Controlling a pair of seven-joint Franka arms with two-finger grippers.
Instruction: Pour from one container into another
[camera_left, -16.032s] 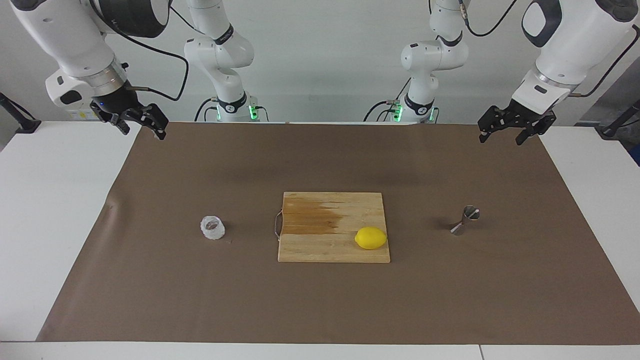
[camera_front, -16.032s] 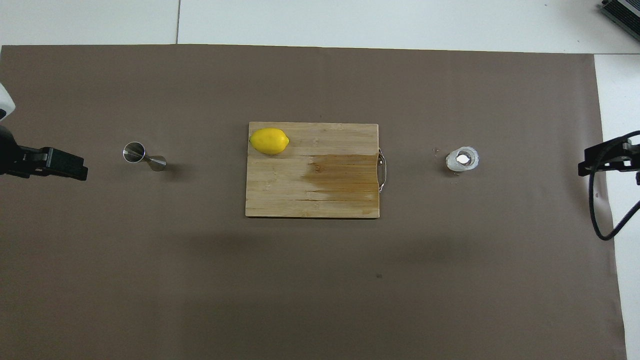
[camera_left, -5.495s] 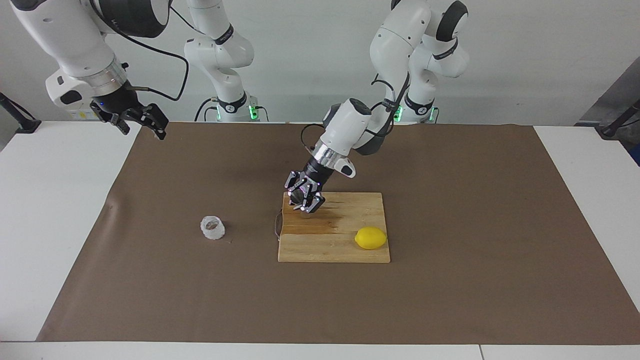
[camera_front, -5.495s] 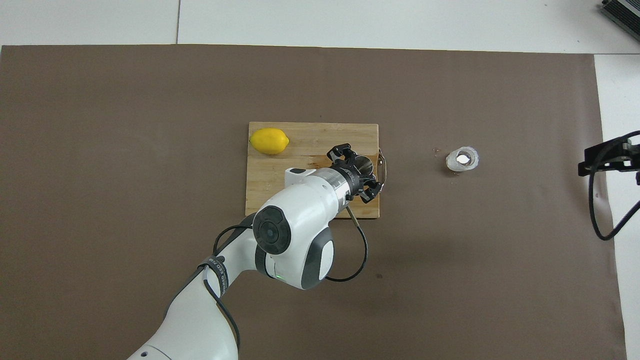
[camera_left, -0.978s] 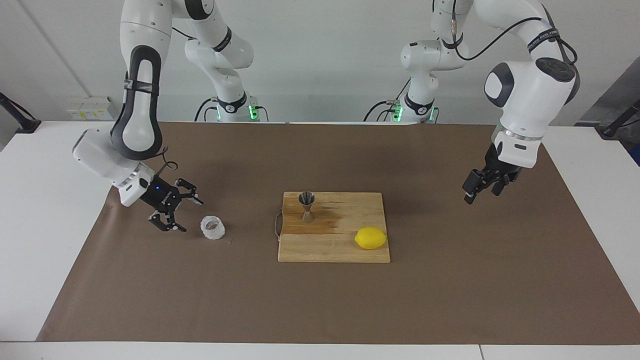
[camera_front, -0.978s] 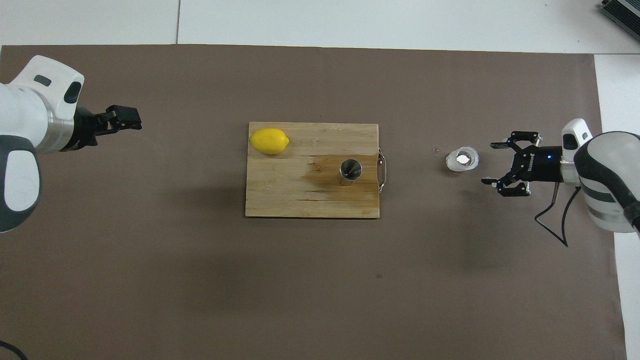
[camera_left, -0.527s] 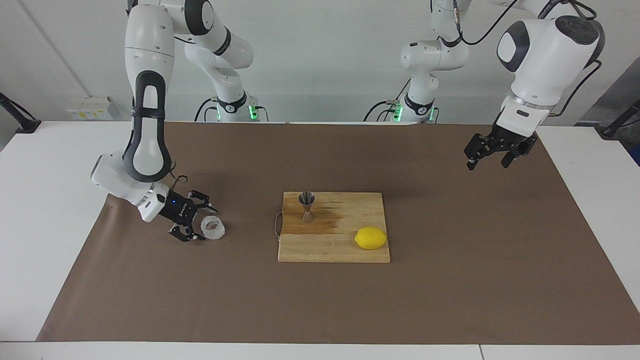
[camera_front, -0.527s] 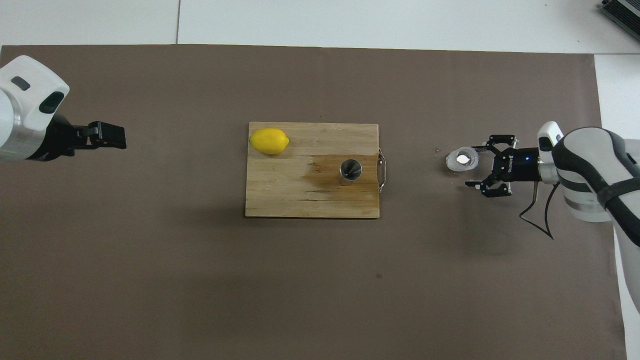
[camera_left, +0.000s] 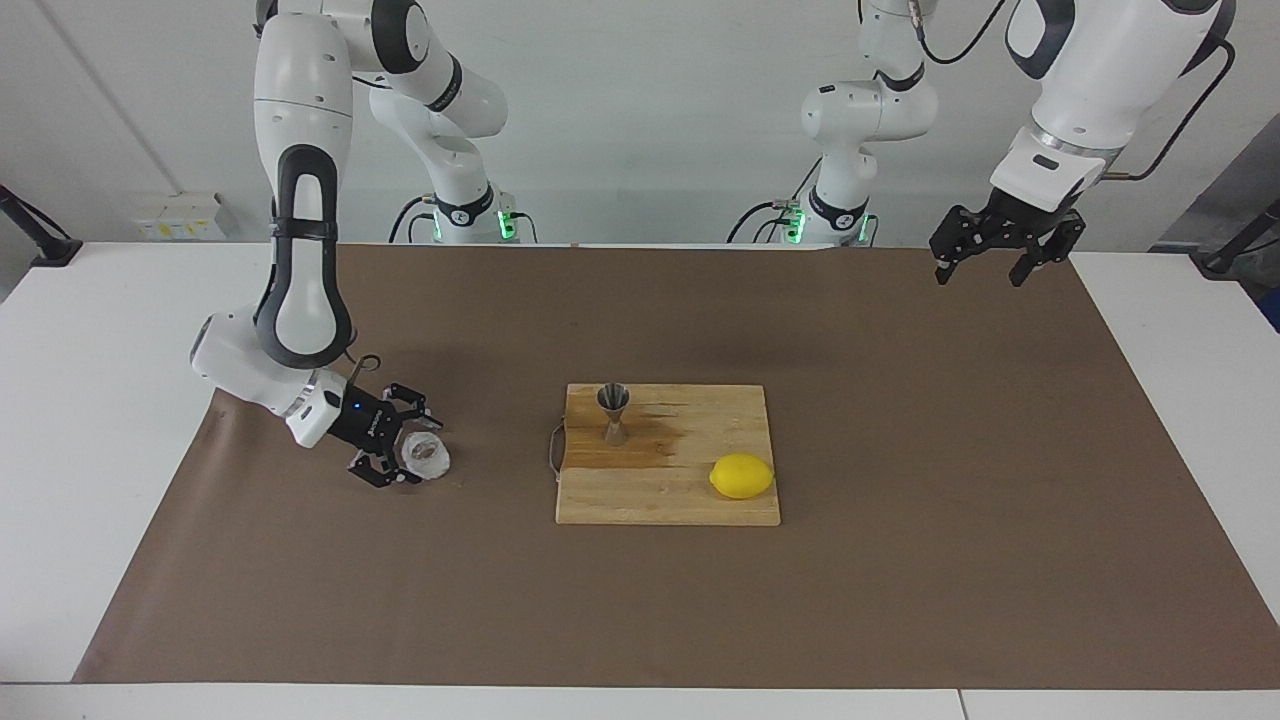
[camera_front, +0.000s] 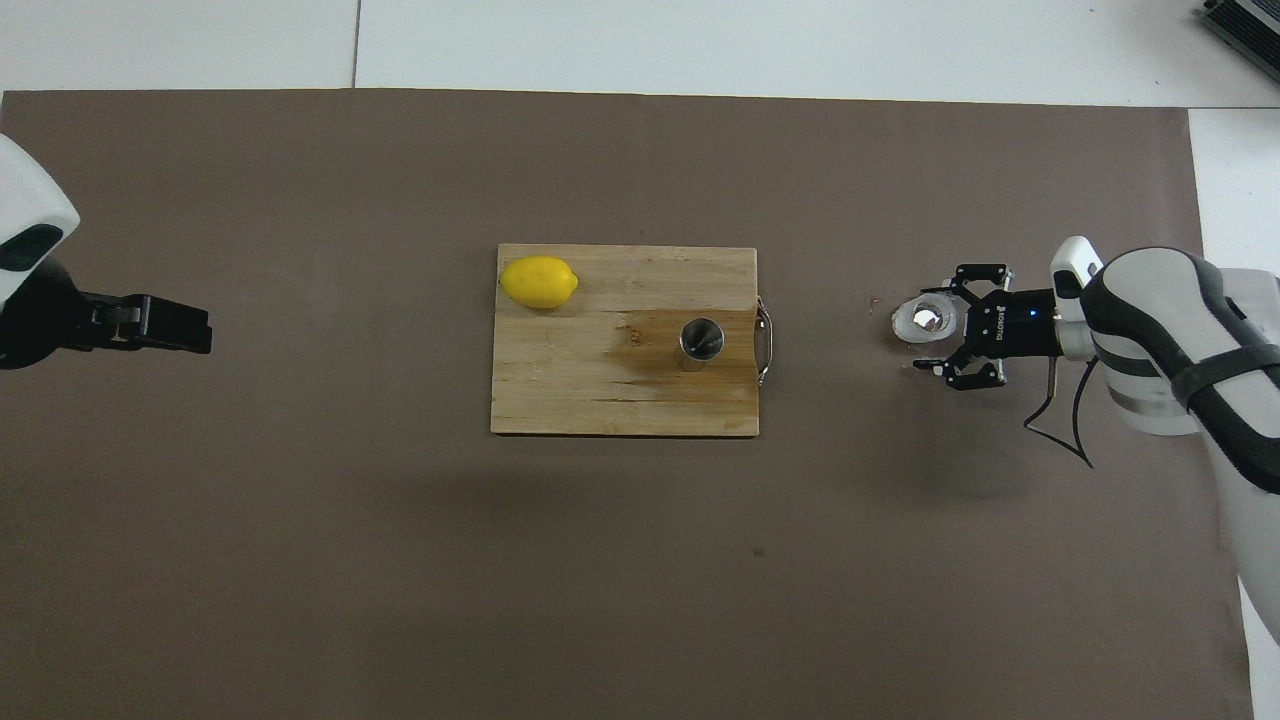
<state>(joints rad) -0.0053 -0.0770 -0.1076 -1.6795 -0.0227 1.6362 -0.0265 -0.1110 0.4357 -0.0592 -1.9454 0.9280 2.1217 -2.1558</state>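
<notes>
The small clear cup stands on the brown mat toward the right arm's end, also in the overhead view. My right gripper is low at the mat and open, with one finger on each side of the cup; the jaws are not closed on it. The steel jigger stands upright on the wooden cutting board, near the board's handle end. My left gripper is open and empty, raised over the mat's edge at the left arm's end.
A yellow lemon lies on the board's corner farthest from the robots, toward the left arm's end. The board has a wet dark patch and a metal handle facing the cup.
My right gripper has slid in toward the cup, so its open fingers now flank it. My left arm has risen and drawn back toward the robots' edge of the mat.
</notes>
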